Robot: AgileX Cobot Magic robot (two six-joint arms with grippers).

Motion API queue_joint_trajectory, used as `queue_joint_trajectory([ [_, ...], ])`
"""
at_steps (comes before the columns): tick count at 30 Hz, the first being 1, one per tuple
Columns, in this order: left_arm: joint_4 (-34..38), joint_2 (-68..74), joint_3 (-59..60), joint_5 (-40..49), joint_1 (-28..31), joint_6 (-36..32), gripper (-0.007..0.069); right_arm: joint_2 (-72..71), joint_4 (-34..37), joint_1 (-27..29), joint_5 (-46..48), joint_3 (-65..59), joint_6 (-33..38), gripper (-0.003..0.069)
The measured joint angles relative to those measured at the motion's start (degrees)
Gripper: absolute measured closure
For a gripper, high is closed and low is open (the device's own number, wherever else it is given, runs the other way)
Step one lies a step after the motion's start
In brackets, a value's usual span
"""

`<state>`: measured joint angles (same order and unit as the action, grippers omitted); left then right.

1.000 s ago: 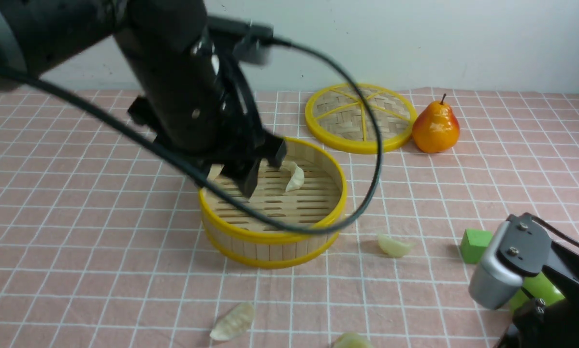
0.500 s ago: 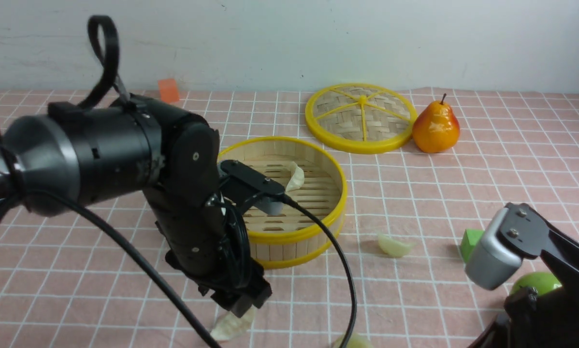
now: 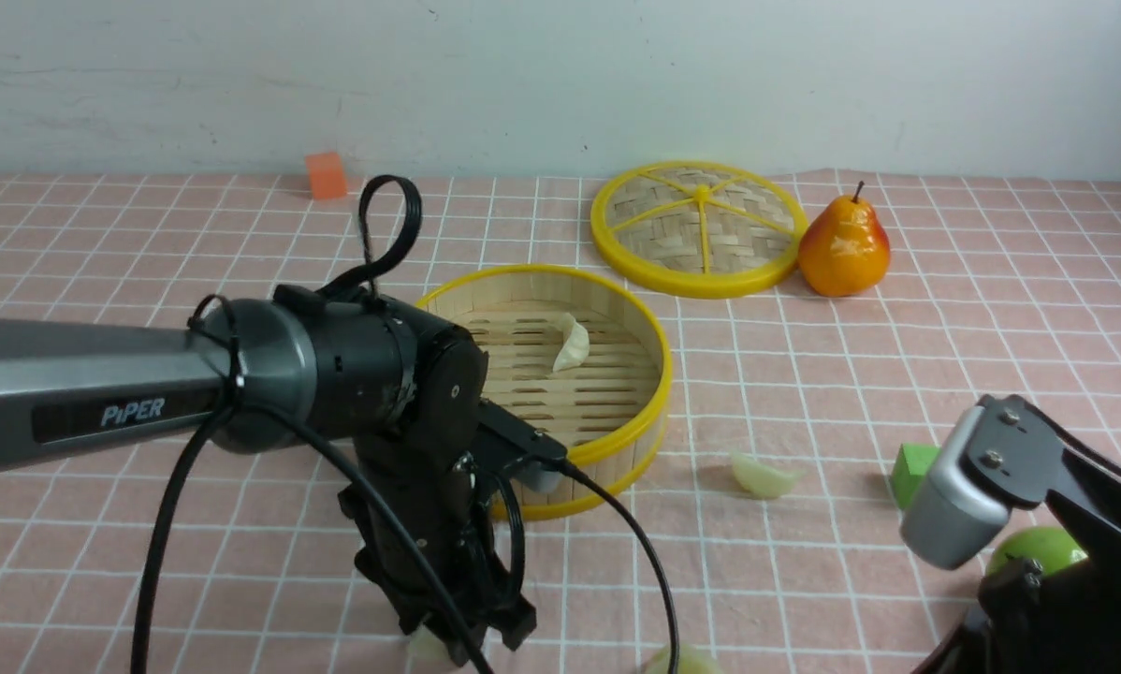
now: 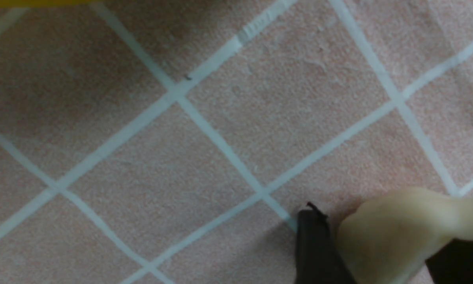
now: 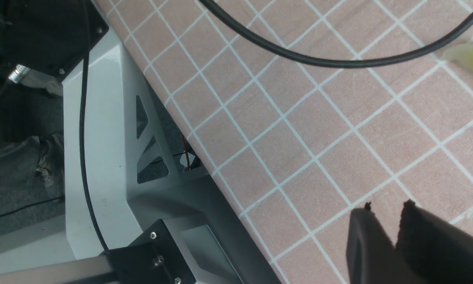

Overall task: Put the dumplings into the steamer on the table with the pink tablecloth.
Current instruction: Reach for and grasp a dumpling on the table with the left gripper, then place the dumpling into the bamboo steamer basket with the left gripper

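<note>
At the near edge of the surface [image 3: 149,234], in front of the steamer [image 3: 637,412], one dumpling [image 4: 394,228] is between the open fingers of the left gripper [image 3: 462,646]. A second dumpling [image 3: 572,344] is seen inside the steamer. The right gripper [image 5: 396,221] is held nearly closed and empty by the near right corner.

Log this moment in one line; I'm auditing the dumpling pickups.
left gripper: astride front dumpling, grip unconfirmed | right gripper: empty | steamer: one dumpling inside | tablecloth: two more dumplings loose
</note>
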<state>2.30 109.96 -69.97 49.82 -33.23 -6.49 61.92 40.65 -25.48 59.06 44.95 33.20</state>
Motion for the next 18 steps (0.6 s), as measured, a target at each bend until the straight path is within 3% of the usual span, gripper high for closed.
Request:
queue_joint_trajectory([
  [2, 0.0, 0.0, 0.0, 0.0, 0.2, 0.2, 0.0368, 0.0, -0.9, 0.0, 0.0, 0.0, 0.0, 0.0526],
  [10, 3.1, -1.7, -2.4, 3.4, 0.1, 2.3, 0.0373, 0.0, -1.6, 0.0, -0.5, 0.0, 0.0, 0.0522],
  [18, -0.3, -5.2, -21.4, 10.3, 0.3, 9.8, 0.0373, 0.0, -1.6, 0.0, -2.0, 0.0, 0.0, 0.0522],
])
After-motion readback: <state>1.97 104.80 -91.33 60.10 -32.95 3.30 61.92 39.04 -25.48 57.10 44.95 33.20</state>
